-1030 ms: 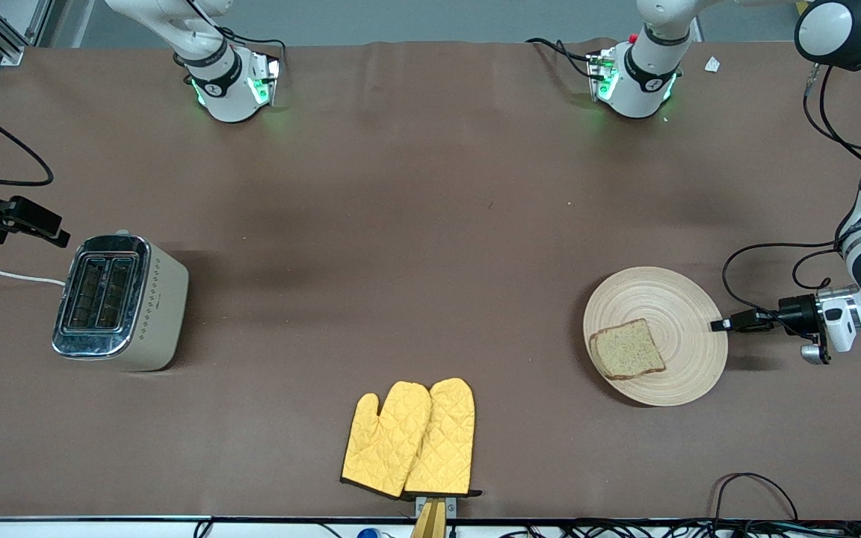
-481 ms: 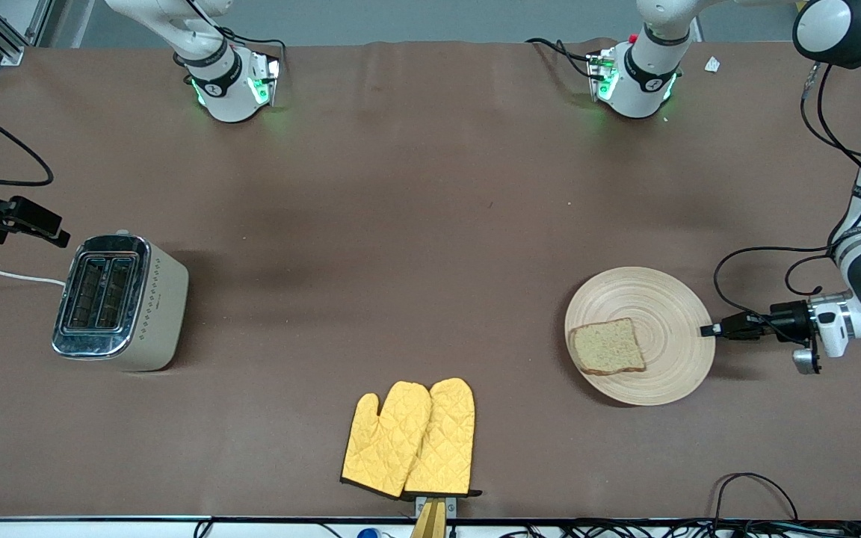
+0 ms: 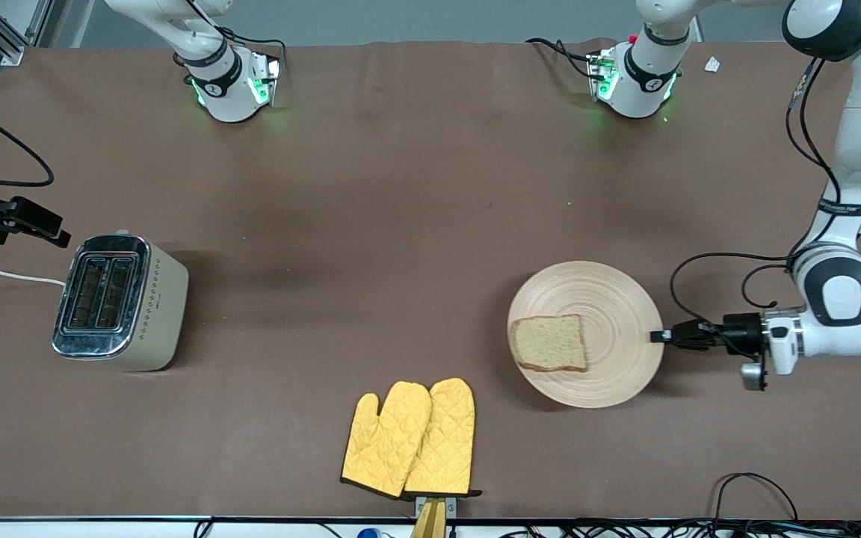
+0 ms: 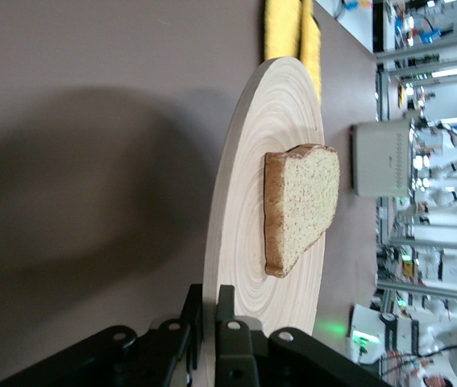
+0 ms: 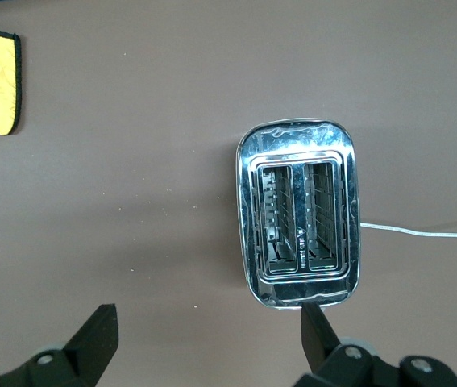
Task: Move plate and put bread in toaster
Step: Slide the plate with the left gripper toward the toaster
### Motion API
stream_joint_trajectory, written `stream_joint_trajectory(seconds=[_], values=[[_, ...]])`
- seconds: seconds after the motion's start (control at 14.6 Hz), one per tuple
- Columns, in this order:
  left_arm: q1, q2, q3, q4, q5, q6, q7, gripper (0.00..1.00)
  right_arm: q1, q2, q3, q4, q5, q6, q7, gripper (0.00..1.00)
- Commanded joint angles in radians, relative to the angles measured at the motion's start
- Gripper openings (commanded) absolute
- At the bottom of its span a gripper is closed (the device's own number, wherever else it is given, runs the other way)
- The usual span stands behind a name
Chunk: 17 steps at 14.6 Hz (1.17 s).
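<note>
Left tool [image 3: 658, 336]: clamped on the rim of the plate [image 3: 617, 299], at the edge facing the left arm's end of the tabletop [image 3: 400, 187].
Change: over the last second the plate has slid toward the toaster [image 3: 120, 302], still well apart from it.
Bread [image 3: 550, 343]: lies flat on the plate and rode along; it seems not to have slipped.
Right tool [image 5: 204, 339]: fingers apart, hovering over the toaster, waiting.
Oven gloves [image 3: 409, 437]: between plate and toaster, nearer to the front camera.
Meaning: the plate move is in progress; the bread is not yet picked.

1 plate [image 3: 610, 299], 1 bread [image 3: 549, 343], 1 toaster [image 3: 120, 302], 2 oven mitts [image 3: 409, 438]
</note>
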<state>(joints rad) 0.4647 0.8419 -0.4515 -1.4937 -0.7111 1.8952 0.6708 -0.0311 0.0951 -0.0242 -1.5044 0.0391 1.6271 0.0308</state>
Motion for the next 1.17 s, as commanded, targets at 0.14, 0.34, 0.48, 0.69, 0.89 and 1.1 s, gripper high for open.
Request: stream_joint_trajectory(seconds=[0.14,0.34,0.48,0.69,0.89,1.1], values=[[-0.173,0.017,-0.010,0.010,-0.096,0.010,-0.002,0.00,-0.009,0.008,0.004,0.001,0.007,0.005,-0.008,1.00],[-0.297,0.057,-0.012,0.007,-0.154,0.086,0.000,0.00,-0.007,0.017,0.003,0.001,0.010,0.010,-0.008,1.00],[-0.362,0.089,-0.010,0.000,-0.234,0.155,0.001,0.00,-0.004,0.040,0.003,0.000,0.010,0.033,-0.008,1.00],[-0.463,0.115,-0.010,-0.002,-0.297,0.257,0.001,0.00,0.031,0.086,0.006,-0.016,0.016,0.077,0.003,1.00],[-0.532,0.135,-0.010,-0.002,-0.373,0.352,0.000,0.01,0.103,0.087,0.004,-0.117,0.025,0.198,0.085,1.00],[-0.544,0.149,-0.004,-0.003,-0.383,0.367,0.003,0.08,0.158,0.130,0.006,-0.181,0.028,0.354,0.092,1.00]])
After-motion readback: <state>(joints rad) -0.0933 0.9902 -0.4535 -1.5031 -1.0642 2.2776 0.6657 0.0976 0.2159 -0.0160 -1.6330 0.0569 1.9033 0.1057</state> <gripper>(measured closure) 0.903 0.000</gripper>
